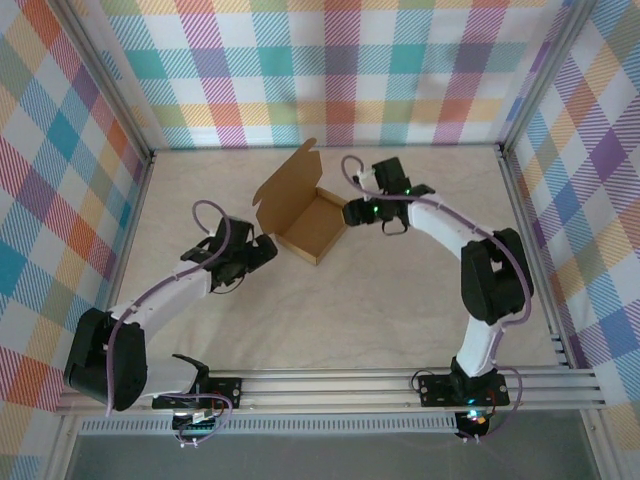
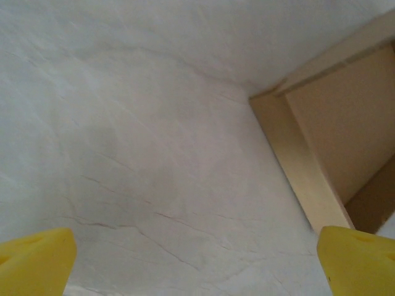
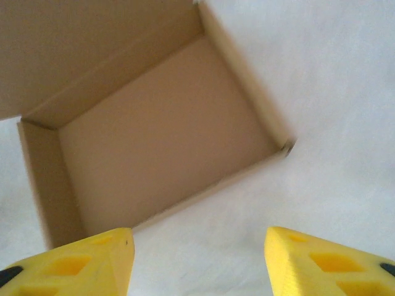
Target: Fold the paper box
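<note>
Left gripper (image 2: pixel 196 266): fingers spread wide, empty. The paper box (image 2: pixel 336 132) lies ahead to their right, not touching. Right gripper (image 3: pixel 199 258): fingers parted, holding nothing. The paper box sits just ahead, lid raised, on the table (image 1: pixel 350 305).

One paper box (image 1: pixel 312 228), two end effectors (image 1: pixel 266 247) (image 1: pixel 352 213)

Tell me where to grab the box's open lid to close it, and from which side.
Pinch the lid at its free top edge, probably coming from above on the left. It stands nearly upright from the far-left wall of the tray, so that thin edge is exposed on both faces; the open left gripper sits on that side.
</note>
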### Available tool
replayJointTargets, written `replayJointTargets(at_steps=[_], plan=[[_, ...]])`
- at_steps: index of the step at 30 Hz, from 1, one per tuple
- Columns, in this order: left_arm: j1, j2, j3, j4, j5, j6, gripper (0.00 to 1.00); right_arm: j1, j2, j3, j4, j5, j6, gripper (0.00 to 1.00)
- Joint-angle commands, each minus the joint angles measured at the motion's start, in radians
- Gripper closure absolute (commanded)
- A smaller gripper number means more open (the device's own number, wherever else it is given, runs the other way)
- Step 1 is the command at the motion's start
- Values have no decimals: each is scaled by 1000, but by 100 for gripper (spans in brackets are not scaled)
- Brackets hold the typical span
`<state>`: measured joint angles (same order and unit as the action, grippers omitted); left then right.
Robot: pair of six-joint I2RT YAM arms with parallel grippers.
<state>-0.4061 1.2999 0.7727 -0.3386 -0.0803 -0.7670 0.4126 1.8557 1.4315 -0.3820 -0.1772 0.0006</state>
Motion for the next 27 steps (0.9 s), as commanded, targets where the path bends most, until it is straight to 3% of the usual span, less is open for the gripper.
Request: replayJointTargets(at_steps=[1,7,14,16,20,27], plan=[[-50,19,-3,45,-44,-56,0,-33,119,135,-90,-95,-291,42],[-79,51,28,12,-58,-46,0,-38,345,420,-255,-91,-536,47],[-82,76,39,4,-62,-37,0,-43,556,718,-405,-71,-589,60],[-83,91,51,1,-60,-30,0,-44,590,761,-415,-77,-591,69],[-83,125,89,-28,-56,-6,0,-44,638,834,-456,-69,-582,75],[-83,110,79,-40,-83,-5,0,-44,571,760,-405,-34,-494,89]])
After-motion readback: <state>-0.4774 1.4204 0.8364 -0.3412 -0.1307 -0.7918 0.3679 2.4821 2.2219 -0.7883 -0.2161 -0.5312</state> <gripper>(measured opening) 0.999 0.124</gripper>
